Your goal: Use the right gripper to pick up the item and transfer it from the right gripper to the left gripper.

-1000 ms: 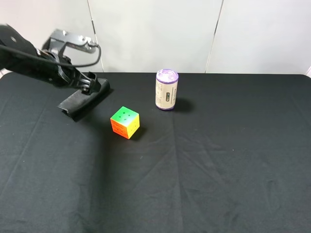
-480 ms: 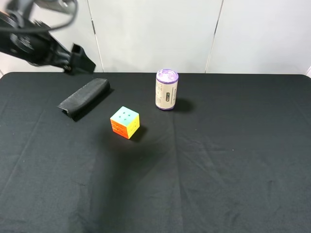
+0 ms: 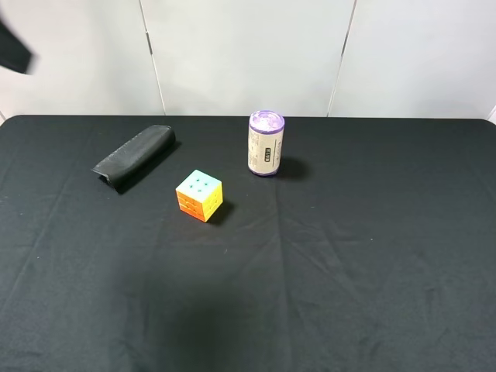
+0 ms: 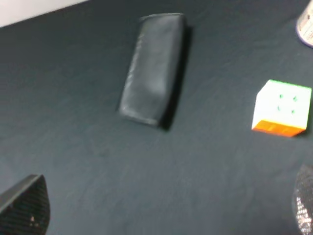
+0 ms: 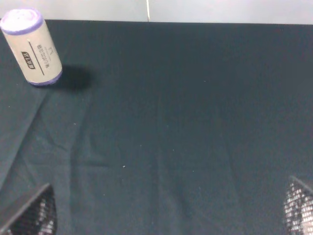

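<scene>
The item, a long slim black pouch [image 3: 136, 157], lies flat on the black table at the back left, with nothing touching it. It also shows in the left wrist view [image 4: 154, 68]. My left gripper [image 4: 164, 209] is open and empty, high above the table with the pouch well ahead of it; only a black bit of that arm [image 3: 12, 50] shows at the exterior view's top left edge. My right gripper [image 5: 164, 210] is open and empty over the table's right part. It is out of the exterior view and far from the pouch.
A multicoloured puzzle cube [image 3: 200, 194] sits right of the pouch, also in the left wrist view [image 4: 282, 107]. A purple-lidded cream cylinder [image 3: 266, 142] stands upright behind it, also in the right wrist view [image 5: 34, 46]. The black cloth [image 3: 349, 256] covers the table.
My left arm has risen from the pouch and drawn back up and to the left, almost out of the exterior view. The pouch stays on the table.
</scene>
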You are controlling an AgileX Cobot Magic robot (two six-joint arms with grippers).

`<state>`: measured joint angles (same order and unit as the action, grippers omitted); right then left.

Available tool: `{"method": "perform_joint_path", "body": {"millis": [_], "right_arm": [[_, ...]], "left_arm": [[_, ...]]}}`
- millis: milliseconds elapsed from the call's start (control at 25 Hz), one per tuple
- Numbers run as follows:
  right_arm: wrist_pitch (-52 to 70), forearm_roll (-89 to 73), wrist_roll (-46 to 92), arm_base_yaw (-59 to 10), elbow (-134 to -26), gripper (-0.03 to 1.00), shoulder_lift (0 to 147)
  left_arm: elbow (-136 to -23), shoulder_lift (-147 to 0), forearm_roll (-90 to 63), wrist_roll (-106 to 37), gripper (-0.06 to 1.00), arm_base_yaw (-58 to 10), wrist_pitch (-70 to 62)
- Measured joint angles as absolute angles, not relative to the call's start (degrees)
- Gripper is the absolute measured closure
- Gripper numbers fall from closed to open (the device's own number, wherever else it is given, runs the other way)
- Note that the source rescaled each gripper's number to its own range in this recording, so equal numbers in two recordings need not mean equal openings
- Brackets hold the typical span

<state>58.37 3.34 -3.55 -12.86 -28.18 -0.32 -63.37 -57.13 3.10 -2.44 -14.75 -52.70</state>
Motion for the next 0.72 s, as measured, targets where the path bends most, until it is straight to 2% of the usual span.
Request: {"method": "perform_joint_path", "body": {"millis": [320,720], "right_arm": [[58.4,3.3,-3.6,-12.9,-28.2,-0.03,-0.3],[58.4,3.3,-3.6,-12.9,-28.2,-0.03,-0.3]], "left_arm": [[-52.5,-31.9,3.8,1.3,-0.06,-14.7,-59.9],[-35.5,-3.9,3.8,1.2,-0.06,-14.7,-58.7]]}}
